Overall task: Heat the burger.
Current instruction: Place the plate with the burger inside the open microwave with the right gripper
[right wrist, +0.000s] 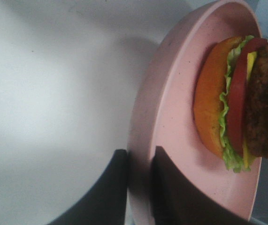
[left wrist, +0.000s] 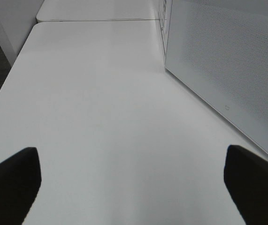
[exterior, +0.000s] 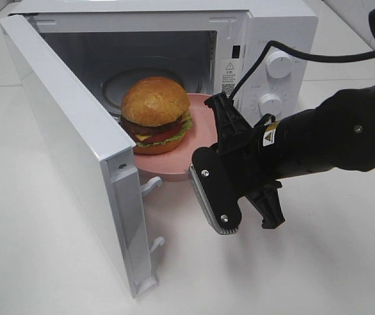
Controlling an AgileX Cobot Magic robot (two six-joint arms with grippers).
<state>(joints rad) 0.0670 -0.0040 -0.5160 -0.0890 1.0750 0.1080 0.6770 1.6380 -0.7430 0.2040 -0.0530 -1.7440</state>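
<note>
Burger [exterior: 155,110] sat on a pink plate [exterior: 199,134], roughly centred, stacked upright with lettuce and tomato sticking out at the sides. The plate was at the mouth of the microwave [exterior: 266,39], far half inside the cavity and near half hanging out over the sill. Could not tell whether its base was resting on the floor or was carried.

Right hand [right wrist: 141,161] pinched the plate's rim at about 3 o'clock from the burger, one finger above and one below. Left hand [left wrist: 131,159] was spread wide, holding nothing, low over the table [exterior: 318,262] outside the open door [exterior: 75,151].

Risks, as judged:
- Single rim pinch, with the load off to one side: the plate could sag toward 9 o'clock and the burger could slide or shed its bun.
- Smooth rim: the grip could slip during a push.
- The door stood close at 8 o'clock of the plate, so drift that way could knock it.
- The hand was close to the control panel at 3 o'clock, so going deeper could hit the frame.
- A release short of the turntable [exterior: 118,82] would leave the plate overhanging, and the door would strike it.
</note>
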